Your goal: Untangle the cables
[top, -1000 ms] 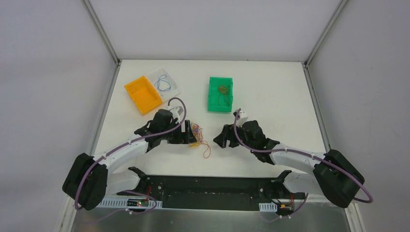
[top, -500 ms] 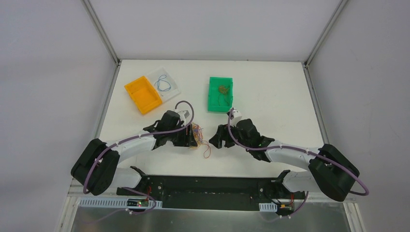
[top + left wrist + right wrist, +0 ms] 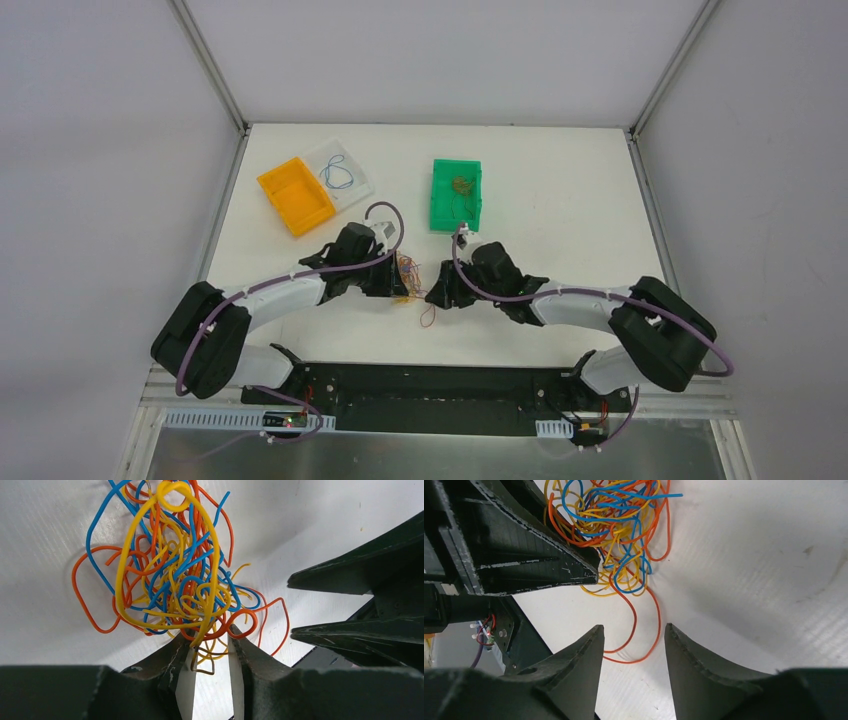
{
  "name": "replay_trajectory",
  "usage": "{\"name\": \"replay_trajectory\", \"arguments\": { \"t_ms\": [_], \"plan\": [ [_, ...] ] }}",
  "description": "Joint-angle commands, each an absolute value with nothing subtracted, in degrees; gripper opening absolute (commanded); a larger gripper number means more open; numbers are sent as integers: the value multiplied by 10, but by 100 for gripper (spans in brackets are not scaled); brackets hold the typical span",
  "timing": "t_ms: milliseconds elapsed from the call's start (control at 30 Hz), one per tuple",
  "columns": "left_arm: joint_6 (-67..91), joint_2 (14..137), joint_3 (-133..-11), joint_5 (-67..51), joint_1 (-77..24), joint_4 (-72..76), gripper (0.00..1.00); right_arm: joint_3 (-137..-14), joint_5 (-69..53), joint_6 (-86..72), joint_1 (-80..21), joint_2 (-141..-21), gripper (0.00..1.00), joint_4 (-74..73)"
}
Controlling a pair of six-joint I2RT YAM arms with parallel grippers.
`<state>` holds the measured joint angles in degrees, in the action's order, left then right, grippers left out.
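Overhead, draws left tool (image 3: 392,285) and right tool (image 3: 437,292) in on the cables (image 3: 410,275) on the bench (image 3: 560,200), closer than a second ago. Left wrist: narrows around yellow strands (image 3: 119,580), not yet clamped. Right wrist: stands parted astride an orange loop (image 3: 658,630); pull-apart likely next.

Bright, even diffuse light; soft shadows; wrist views sharp, foreground slightly blurred.

A white table (image 3: 560,200) bears three containers on its far half. An orange bin (image 3: 296,197) lies tilted at the far left, with a clear tray (image 3: 358,186) just beside it on its right. A green bin (image 3: 437,195) stands near the middle, well apart from both.
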<state>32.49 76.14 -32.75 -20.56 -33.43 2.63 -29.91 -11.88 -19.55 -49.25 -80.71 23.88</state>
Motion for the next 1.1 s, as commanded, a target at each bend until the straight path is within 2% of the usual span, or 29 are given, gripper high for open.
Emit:
{"name": "replay_trajectory", "arguments": {
  "t_ms": [0, 100, 267, 367, 467, 567, 633, 733, 867, 933, 1067],
  "plan": [
    [334, 730, -330, -206, -338, 38, 29, -348, -150, -220, -502, -852, 49, 258],
    [331, 702, -325, -196, -338, 31, 33, -365, -149, -229, -505, -872, 45, 244],
    [309, 641, -335, -140, -339, -31, 48, -367, -136, -228, -505, -870, 15, 233],
    [295, 601, -344, -91, -338, -77, 60, -354, -106, -223, -504, -847, 0, 233],
    [282, 587, -360, -55, -338, -113, 73, -340, -77, -216, -504, -817, 0, 233],
    [283, 602, -375, -22, -337, -126, 92, -326, -54, -214, -504, -796, 0, 239],
    [288, 627, -385, -17, -337, -124, 97, -317, -46, -214, -504, -786, 0, 251],
    [293, 683, -413, -29, -337, -124, 96, -311, -47, -215, -504, -780, 0, 259],
    [297, 756, -435, -42, -338, -107, 89, -312, -40, -215, -505, -777, 0, 258],
    [292, 777, -435, -44, -338, -97, 74, -309, -18, -215, -504, -768, 0, 250],
    [284, 767, -419, -8, -338, -99, 2, -294, 115, -221, -504, -718, 0, 207]
  ]
}}
